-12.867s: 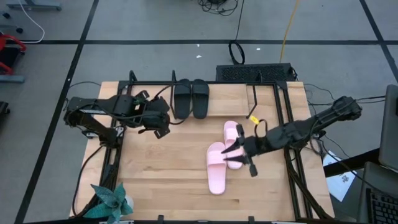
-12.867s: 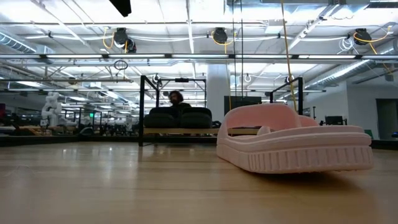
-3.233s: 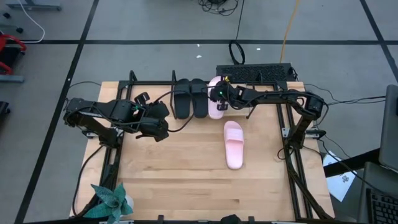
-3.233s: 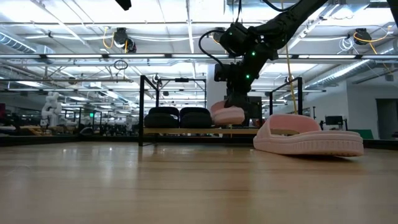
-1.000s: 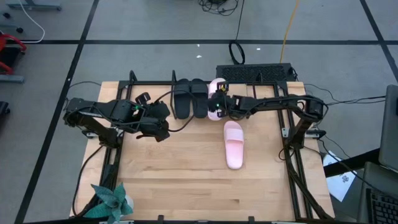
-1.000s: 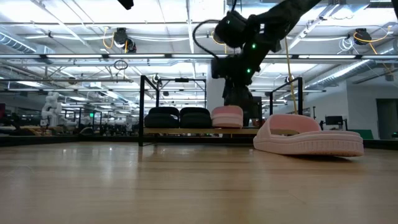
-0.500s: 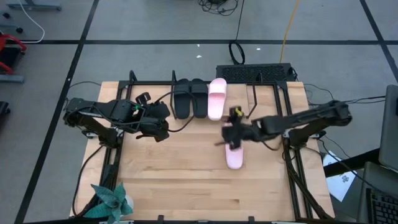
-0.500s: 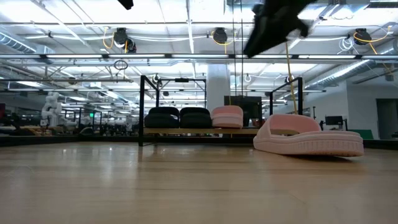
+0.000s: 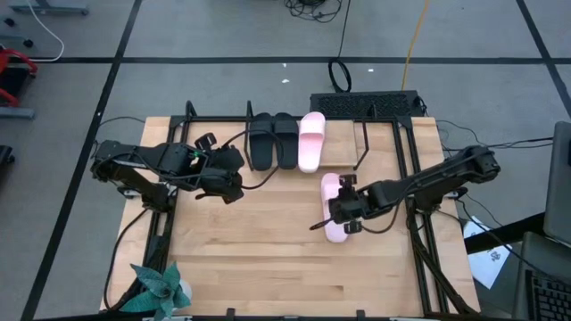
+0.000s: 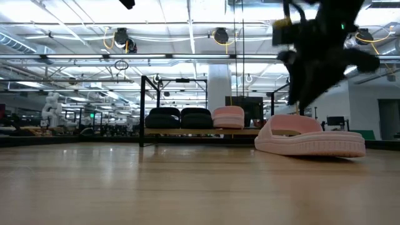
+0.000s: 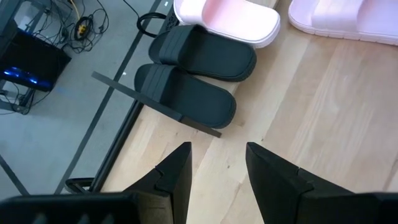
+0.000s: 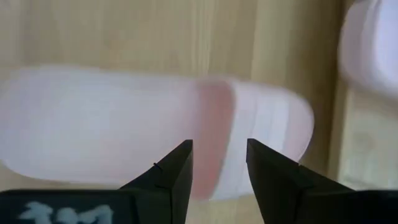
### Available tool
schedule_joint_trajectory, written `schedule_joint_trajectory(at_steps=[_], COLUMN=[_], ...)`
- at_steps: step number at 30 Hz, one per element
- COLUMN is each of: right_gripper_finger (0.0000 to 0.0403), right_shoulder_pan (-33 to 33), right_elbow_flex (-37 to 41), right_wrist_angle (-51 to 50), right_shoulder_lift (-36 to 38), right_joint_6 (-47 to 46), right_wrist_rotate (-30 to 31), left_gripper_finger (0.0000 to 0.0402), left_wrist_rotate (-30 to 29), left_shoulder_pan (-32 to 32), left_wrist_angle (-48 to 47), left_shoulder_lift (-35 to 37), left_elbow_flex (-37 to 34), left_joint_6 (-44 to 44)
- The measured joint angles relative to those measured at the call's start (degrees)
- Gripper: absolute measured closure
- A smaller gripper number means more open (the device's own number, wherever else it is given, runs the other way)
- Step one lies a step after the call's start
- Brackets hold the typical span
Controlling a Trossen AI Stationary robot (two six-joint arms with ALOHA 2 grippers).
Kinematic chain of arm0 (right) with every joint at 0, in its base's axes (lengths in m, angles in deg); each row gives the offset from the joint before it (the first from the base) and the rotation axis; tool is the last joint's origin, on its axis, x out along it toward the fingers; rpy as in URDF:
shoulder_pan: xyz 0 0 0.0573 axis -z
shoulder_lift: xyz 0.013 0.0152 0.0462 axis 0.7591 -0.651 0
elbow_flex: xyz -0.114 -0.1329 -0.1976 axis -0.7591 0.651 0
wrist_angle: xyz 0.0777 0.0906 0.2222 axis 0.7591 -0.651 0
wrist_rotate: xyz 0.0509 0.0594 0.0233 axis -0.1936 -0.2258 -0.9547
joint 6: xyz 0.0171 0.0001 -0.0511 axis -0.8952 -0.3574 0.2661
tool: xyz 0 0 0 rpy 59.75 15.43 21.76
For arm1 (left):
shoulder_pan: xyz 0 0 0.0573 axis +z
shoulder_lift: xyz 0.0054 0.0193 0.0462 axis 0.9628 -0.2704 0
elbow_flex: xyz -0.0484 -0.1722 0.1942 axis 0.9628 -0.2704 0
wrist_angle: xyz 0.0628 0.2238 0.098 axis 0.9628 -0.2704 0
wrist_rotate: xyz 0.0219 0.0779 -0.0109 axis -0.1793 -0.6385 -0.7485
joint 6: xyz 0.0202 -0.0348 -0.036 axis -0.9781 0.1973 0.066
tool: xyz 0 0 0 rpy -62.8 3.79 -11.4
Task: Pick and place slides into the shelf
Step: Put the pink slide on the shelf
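Three slides on the shelf (image 9: 343,134) at the far edge of the table (image 9: 250,259): two black slides (image 9: 273,140) side by side, then one pink slide (image 9: 310,140) just beside them. Second pink slide (image 9: 334,219) lying flat on the table, just in front of the shelf, toward the right side. Right gripper (image 9: 343,209) above this second pink slide, at its strap end, fingers (image 12: 176,171) parted with a narrow gap and holding nothing; contact with the slide not clear. Left gripper (image 9: 234,183) held high near the left side of the table, close to the black slides, also narrowly parted and empty. Small plant (image 9: 161,290) at the near left corner
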Motion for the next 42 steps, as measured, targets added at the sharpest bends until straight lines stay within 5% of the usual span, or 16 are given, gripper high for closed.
schedule_joint_trajectory(at_steps=[19, 28, 31, 36, 42], right_gripper_finger=[0.0264, 0.0386, 0.0391, 0.0398, 0.04], right_shoulder_pan=[5.2, 5.5, 5.5, 5.0, 4.7], right_elbow_flex=[12.0, 12.0, 11.7, 5.8, -10.2], right_wrist_angle=[12.5, 14.2, 13.8, 6.4, -18.6], right_shoulder_lift=[-0.3, -0.4, -0.4, -0.4, -0.4], right_joint_6=[0.7, 0.8, -0.4, -5.6, -15.0], right_wrist_rotate=[9.9, 13.3, 12.9, 6.4, 6.0], left_gripper_finger=[0.0252, 0.0252, 0.0252, 0.0252, 0.0252], left_wrist_rotate=[0.8, 0.8, 0.8, 1.1, 1.1], left_shoulder_pan=[0.0, 0.0, 0.0, 0.0, 0.0], left_wrist_angle=[1.1, 1.1, 1.1, 1.1, 1.1], left_shoulder_lift=[0.0, 0.0, 0.0, 0.0, 0.0], left_elbow_flex=[0.0, 0.0, 0.0, 0.0, 0.0], left_joint_6=[1.5, 2.0, 2.1, 2.1, 2.1])
